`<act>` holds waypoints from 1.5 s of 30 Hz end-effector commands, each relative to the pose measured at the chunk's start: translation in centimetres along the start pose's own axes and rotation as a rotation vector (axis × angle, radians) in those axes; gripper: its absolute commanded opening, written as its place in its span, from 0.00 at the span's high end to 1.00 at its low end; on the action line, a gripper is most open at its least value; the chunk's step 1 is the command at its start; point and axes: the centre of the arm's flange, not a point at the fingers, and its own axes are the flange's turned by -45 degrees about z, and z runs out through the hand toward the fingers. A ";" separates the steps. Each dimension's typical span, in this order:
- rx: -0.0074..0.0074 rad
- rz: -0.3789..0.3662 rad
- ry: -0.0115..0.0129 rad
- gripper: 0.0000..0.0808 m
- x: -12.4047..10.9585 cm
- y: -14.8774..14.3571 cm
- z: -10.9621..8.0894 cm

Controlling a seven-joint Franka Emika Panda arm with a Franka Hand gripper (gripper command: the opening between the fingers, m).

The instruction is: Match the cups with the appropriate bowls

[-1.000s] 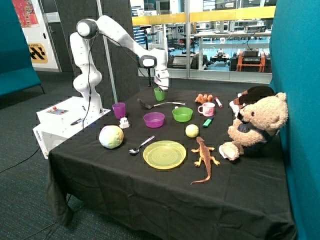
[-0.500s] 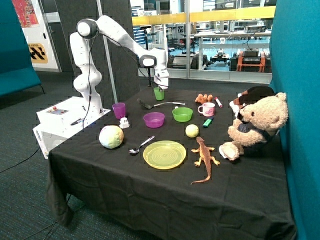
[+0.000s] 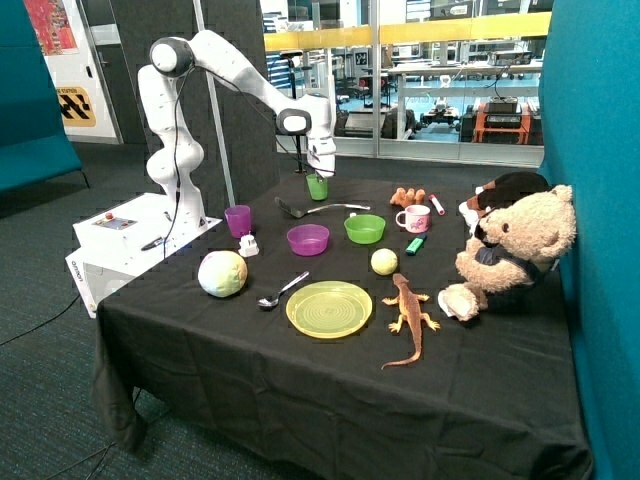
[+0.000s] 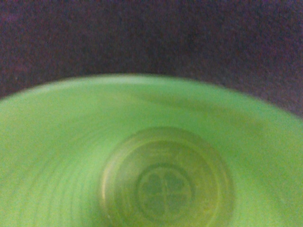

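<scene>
Between the fingers (image 3: 318,176), the green cup (image 3: 317,187) (gripped, upright).

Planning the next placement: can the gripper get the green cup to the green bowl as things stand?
Probably yes. The gripper is at the green cup; the green bowl sits open-topped nearby, only a spatula lying between.

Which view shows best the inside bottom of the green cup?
The wrist view. It looks straight down into the green cup, and a clover-shaped mark on its bottom is visible. The outside view shows the same cup only from the side, under the gripper at the far edge of the table; its inside is hidden there.
</scene>
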 end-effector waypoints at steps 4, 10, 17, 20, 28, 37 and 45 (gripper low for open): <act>0.0043 0.007 -0.0061 1.00 -0.3 1.3 -1.7; 0.0043 0.010 -0.0061 1.00 -0.2 2.0 -2.8; 0.0043 0.035 -0.0062 1.00 0.3 3.9 -4.8; 0.0042 0.054 -0.0062 1.00 0.5 5.0 -5.5; 0.0040 0.125 -0.0064 1.00 0.9 8.4 -7.2; 0.0035 0.277 -0.0067 1.00 -0.1 12.1 -7.9; 0.0029 0.452 -0.0070 1.00 -1.4 14.5 -8.1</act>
